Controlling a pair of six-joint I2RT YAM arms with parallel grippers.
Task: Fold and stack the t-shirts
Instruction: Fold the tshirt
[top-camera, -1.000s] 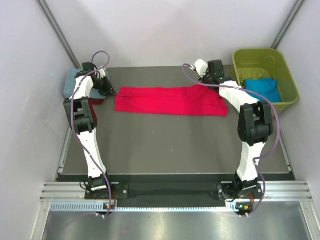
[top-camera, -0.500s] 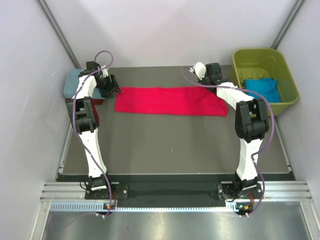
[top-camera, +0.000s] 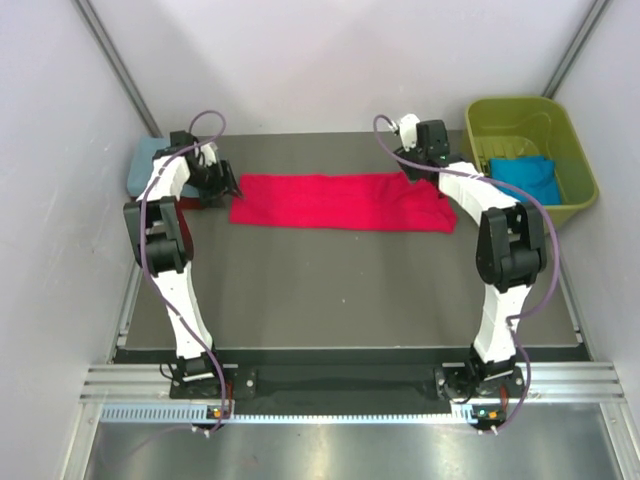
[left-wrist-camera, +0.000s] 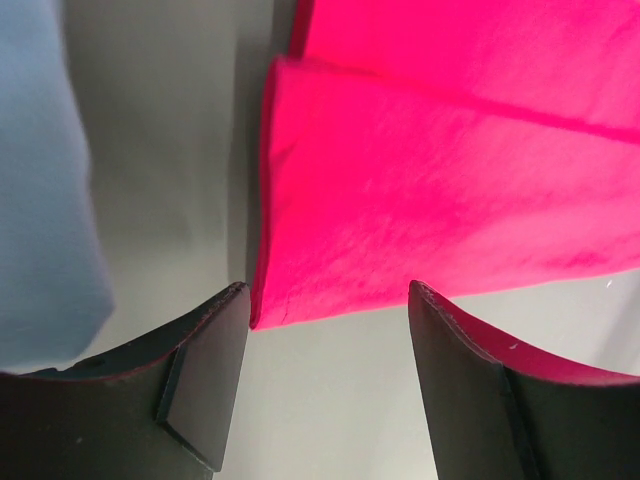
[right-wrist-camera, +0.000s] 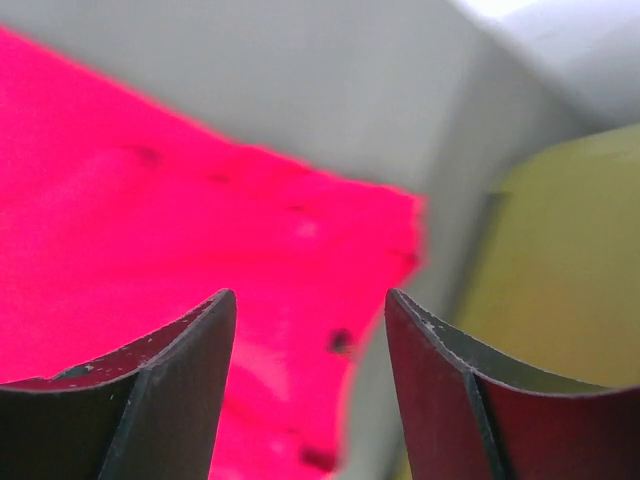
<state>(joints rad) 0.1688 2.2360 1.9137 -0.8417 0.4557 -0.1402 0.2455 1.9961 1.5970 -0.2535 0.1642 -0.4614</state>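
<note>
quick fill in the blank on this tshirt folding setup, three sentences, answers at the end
1. The t-shirt lying in the olive-green tub is bright ____.
2. The left gripper frames a corner of the bright red t-shirt with its jaws ____.
3. The right gripper, also open, is over that shirt's end nearer the ____.

Missing words: blue; open; tub
</note>
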